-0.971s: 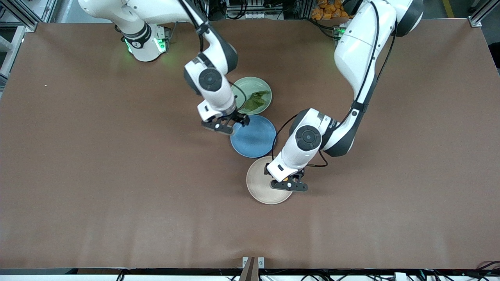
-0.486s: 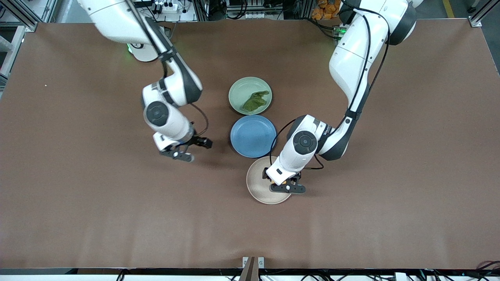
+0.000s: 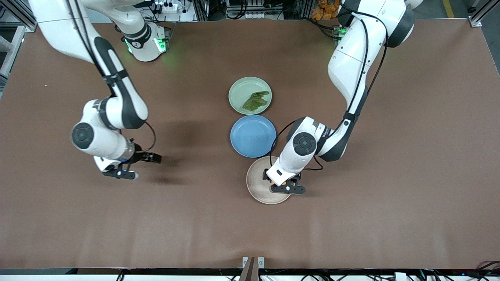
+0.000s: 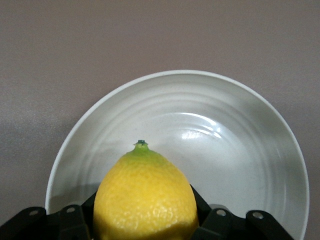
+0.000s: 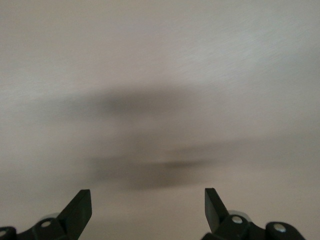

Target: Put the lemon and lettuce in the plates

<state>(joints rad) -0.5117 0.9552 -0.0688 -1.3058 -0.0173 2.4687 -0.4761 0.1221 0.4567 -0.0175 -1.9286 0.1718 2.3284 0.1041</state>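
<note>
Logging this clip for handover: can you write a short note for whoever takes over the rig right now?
Left gripper: shut on the lemon, over the beige-pink plate.
Right gripper: open, empty, above bare table toward the right arm's end.
Done: lettuce lies in the pale green plate.
Left: release the lemon into the beige-pink plate. The blue plate between the two holds nothing.

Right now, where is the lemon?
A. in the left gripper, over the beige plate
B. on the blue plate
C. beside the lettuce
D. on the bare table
A: the left gripper is shut on the lemon, above the beige plate.
</note>
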